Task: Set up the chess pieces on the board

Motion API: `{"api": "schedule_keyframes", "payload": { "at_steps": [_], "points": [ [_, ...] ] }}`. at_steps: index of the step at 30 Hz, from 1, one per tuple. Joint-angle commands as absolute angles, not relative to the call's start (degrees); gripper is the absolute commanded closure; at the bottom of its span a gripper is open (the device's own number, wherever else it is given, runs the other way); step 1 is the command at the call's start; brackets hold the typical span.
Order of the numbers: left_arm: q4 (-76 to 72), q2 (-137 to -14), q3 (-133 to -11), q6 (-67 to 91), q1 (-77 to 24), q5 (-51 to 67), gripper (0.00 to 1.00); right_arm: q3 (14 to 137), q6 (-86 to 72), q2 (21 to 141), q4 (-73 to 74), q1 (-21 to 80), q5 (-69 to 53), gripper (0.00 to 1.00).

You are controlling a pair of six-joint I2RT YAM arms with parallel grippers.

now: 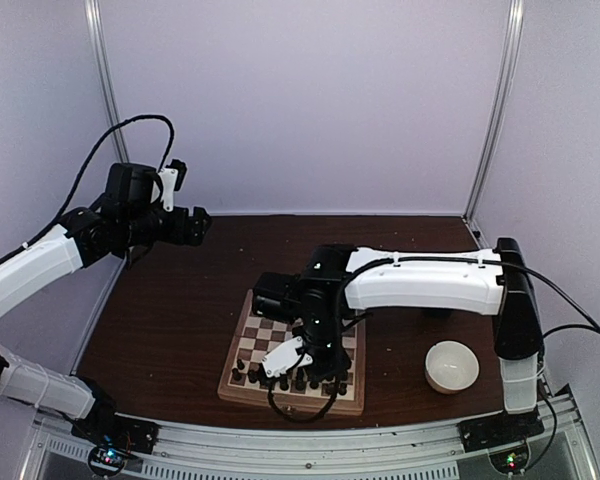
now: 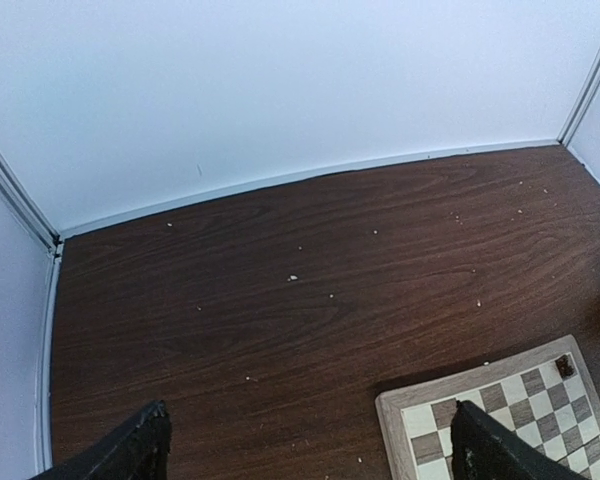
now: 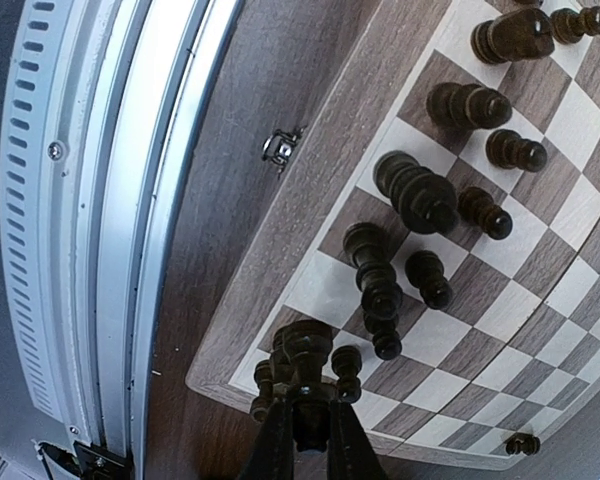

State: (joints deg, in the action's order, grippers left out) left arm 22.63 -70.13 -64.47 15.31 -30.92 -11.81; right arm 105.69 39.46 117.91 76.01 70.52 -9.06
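Note:
The board (image 1: 242, 322) lies near the table's front edge, and its bare corner shows in the left wrist view (image 2: 395, 420). Several dark chess pieces (image 3: 417, 195) stand in two rows along its near side. My right gripper (image 3: 302, 415) is shut on the top of one tall dark chess piece (image 3: 302, 360), upright over the board's near corner squares between two small pieces. I cannot tell whether its base touches the board. From above, the right gripper (image 1: 315, 375) hangs over the near row. My left gripper (image 2: 315, 450) is open and empty, raised at the back left (image 1: 202, 222).
A white bowl (image 1: 451, 366) sits on the table right of the board. One lone piece (image 2: 565, 366) stands on a far corner of the board. A metal latch (image 3: 280, 148) is on the board's edge, next to the aluminium front rail (image 3: 110, 200). White walls enclose the table.

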Motion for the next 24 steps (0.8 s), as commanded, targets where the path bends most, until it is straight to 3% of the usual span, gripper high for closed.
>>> {"api": "schedule_keyframes", "payload": {
  "at_steps": [1,24],
  "points": [
    [21.75,-68.69,-64.69,15.56,-30.94,-12.06,0.03,108.03,39.66,119.66,77.49,71.44,-6.61,0.9],
    [21.88,-68.54,-64.58,16.5,-30.94,-10.12,0.02,109.16,39.11,124.0,77.14,72.44,-2.59,0.88]
  ]
}}
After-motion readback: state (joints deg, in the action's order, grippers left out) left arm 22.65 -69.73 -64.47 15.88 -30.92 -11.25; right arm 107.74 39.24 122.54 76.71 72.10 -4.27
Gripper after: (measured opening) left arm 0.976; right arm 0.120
